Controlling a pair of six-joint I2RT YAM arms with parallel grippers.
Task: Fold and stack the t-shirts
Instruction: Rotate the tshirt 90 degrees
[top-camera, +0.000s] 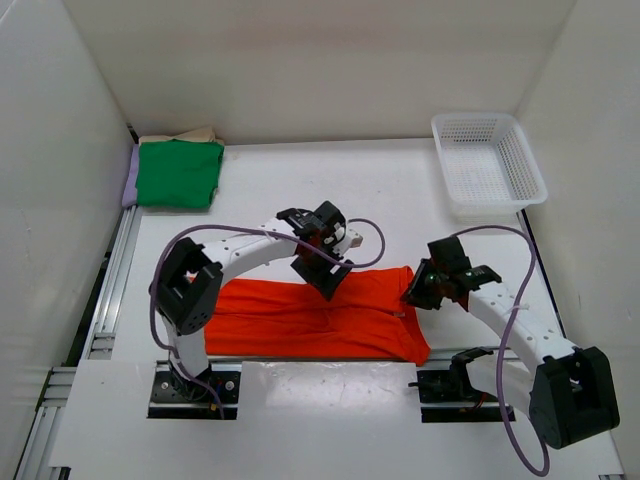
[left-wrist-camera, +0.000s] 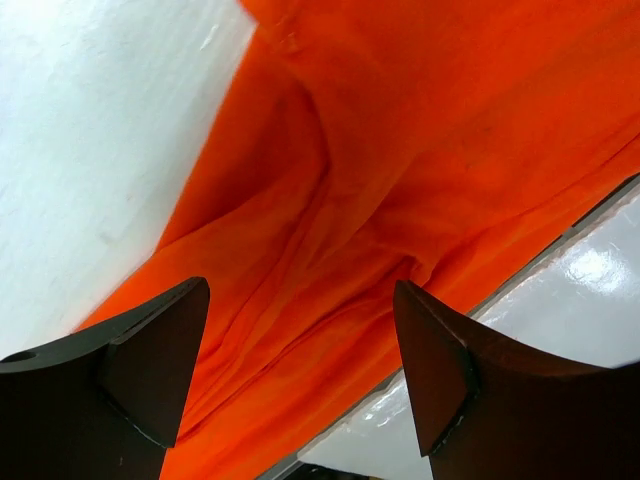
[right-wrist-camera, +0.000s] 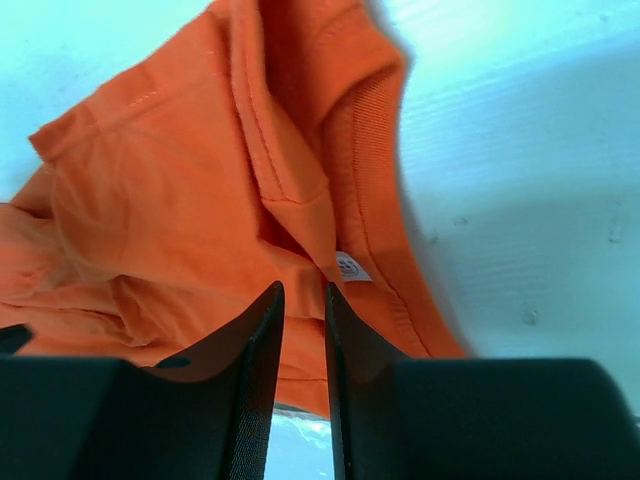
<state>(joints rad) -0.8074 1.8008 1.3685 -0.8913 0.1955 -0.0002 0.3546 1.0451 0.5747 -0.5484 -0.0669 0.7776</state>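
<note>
Item: orange-red t-shirt (top-camera: 300, 320), lying long and rumpled across the near table (top-camera: 390, 190), collar end to the right. Left claw (top-camera: 328, 278): apart above the shirt's middle, nothing between. Right claw (top-camera: 415, 290): nearly together at the collar; whether it grips cloth cannot be told. Green t-shirt (top-camera: 180, 175): tops the far-left stack. Handling advice: pinch both layers at matching edges, lift evenly, keep the fold line straight.

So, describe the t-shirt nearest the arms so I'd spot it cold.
Look along the white table's near edge. The orange-red t-shirt lies stretched left to right. It alone is orange and spread out; the green t-shirt sits folded in the far left corner.
</note>
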